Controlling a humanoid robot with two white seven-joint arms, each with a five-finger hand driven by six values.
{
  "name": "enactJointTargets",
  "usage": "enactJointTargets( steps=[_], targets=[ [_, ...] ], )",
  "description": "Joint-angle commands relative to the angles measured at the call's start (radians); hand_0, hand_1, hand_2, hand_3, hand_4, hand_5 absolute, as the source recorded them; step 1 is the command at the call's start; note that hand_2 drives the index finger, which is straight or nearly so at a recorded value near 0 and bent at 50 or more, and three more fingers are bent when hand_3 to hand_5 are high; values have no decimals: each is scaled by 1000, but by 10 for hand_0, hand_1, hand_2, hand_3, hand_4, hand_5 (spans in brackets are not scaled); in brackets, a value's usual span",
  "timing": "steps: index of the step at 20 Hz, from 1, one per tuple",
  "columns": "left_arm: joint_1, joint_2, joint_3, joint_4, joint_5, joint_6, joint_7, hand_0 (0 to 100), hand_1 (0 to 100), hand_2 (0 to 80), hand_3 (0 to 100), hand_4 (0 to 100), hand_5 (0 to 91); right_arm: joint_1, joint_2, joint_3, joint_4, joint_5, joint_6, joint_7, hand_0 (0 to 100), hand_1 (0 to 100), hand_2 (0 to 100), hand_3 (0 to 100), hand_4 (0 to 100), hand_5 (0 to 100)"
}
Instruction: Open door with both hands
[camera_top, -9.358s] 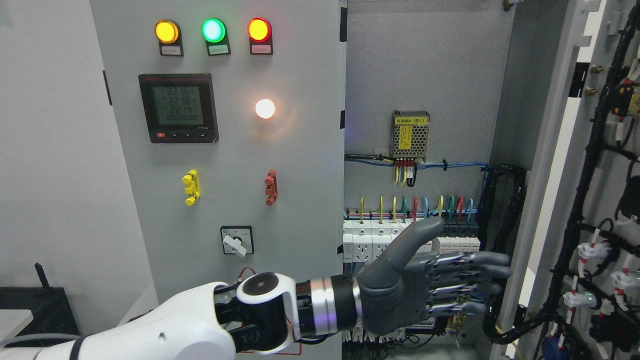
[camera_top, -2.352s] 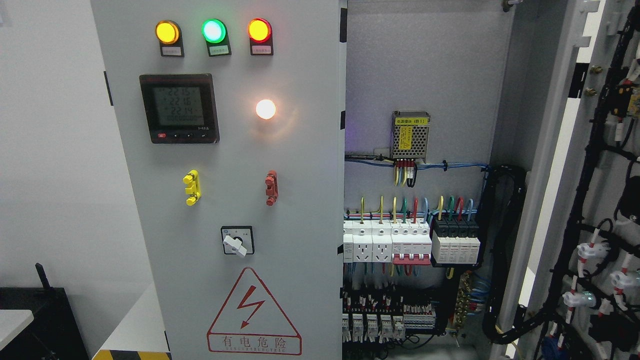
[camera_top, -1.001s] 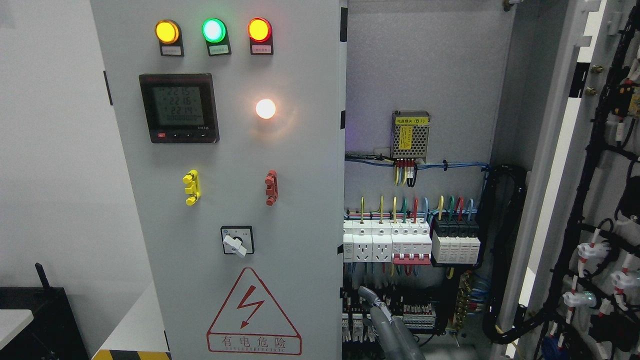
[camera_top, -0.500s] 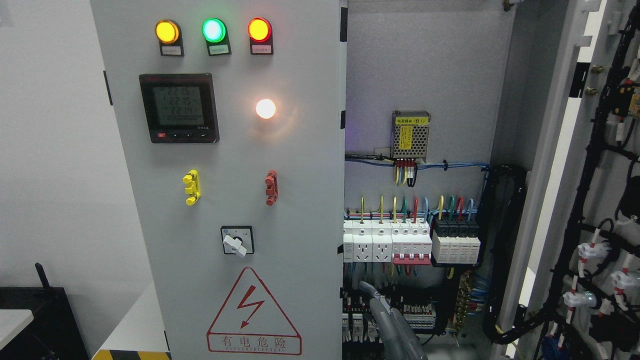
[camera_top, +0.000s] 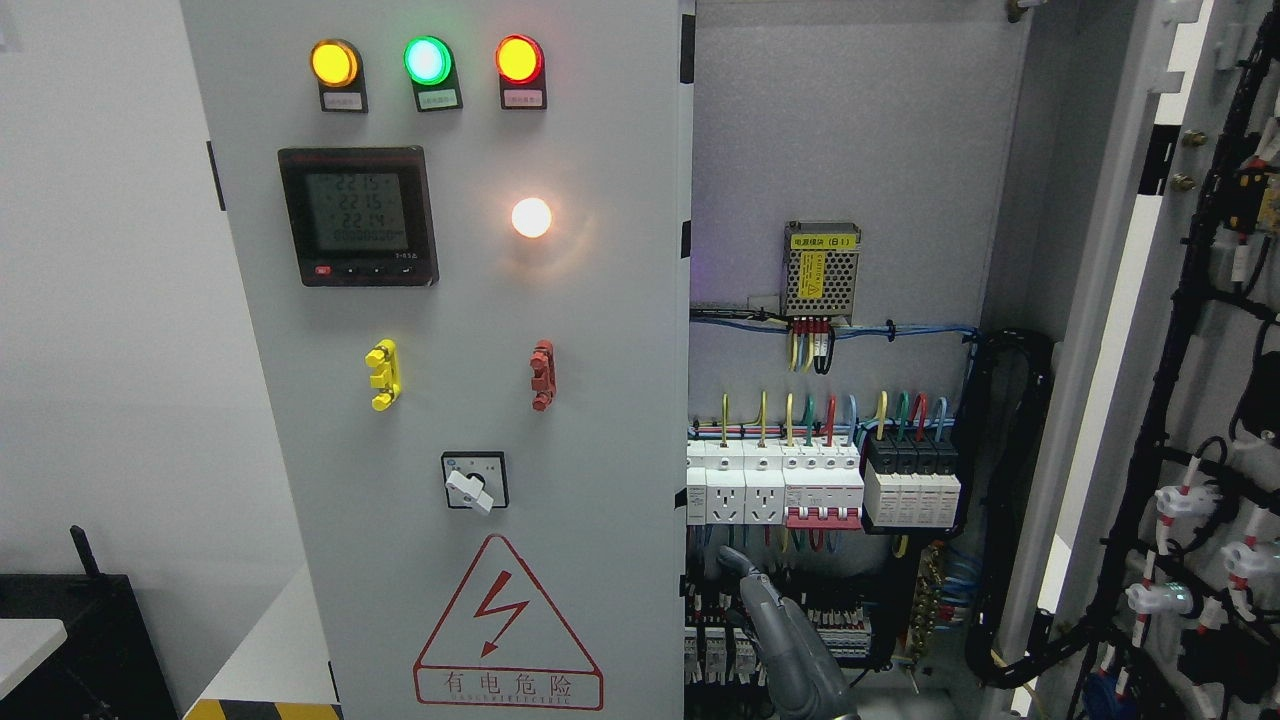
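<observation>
The grey cabinet's left door (camera_top: 600, 300) is closed; it carries three lamps, a meter (camera_top: 357, 215) and a rotary switch (camera_top: 474, 481). The right door (camera_top: 1120, 250) stands swung open at the picture's right, its inner face lined with black cables. A grey part of my right hand (camera_top: 775, 625) rises from the bottom edge, right of the middle. It leans up and left in front of the lower breakers, close to the left door's free edge (camera_top: 686, 420). The rest of that hand is cut off. My left hand is out of view.
The open bay shows a power supply (camera_top: 820, 268), rows of breakers (camera_top: 820, 485) and coloured wires. A black cable bundle (camera_top: 1010, 500) hangs by the right door's hinge side. A black box (camera_top: 80, 630) stands at the lower left.
9.4 s ago my left hand reached across the open bay; it then left the picture. Over the last second the right hand has risen from the bottom edge, slightly higher each frame.
</observation>
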Motion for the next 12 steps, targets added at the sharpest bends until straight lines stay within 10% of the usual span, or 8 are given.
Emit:
enactJointTargets(
  steps=[1, 12],
  targets=[
    [0, 0, 2, -14, 26, 0, 0, 0, 0, 0, 0, 0, 0, -24, -4, -2, 53, -37, 3, 25, 383, 0, 0, 0, 0, 0],
    [0, 0, 2, -14, 28, 0, 0, 0, 0, 0, 0, 0, 0, -46, -9, -2, 59, -38, 16, 59, 383, 0, 0, 0, 0, 0]
  ],
)
